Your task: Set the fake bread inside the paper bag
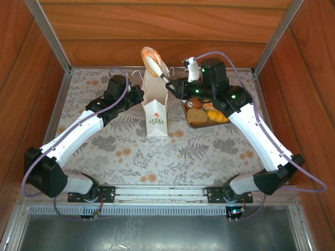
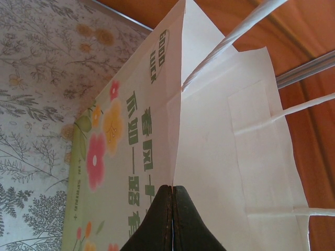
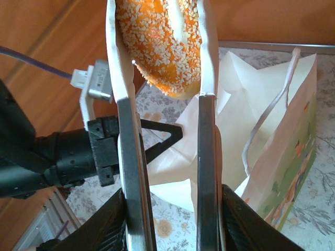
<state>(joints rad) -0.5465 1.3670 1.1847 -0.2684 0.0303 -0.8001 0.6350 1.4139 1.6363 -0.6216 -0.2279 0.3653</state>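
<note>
The white paper bag [image 1: 156, 117] stands upright mid-table, its mouth facing up. My left gripper [image 1: 140, 95] is shut on the bag's top left edge; in the left wrist view the dark fingertips [image 2: 172, 189] pinch the paper [image 2: 209, 157]. Just above the bag's mouth my right gripper [image 1: 157, 68] is shut on a golden seeded oval loaf of fake bread [image 1: 151, 57]. In the right wrist view the loaf [image 3: 165, 47] sits between the long white fingers [image 3: 119, 63], over the open bag [image 3: 261, 146]. More fake bread [image 1: 197, 116] lies on a tray right of the bag.
The brown tray [image 1: 186, 111] sits under the right arm, close to the bag's right side. Wooden walls and metal rails enclose the floral tabletop [image 1: 157, 157]. The bag's cord handles [image 2: 246, 26] stick out toward the back wall.
</note>
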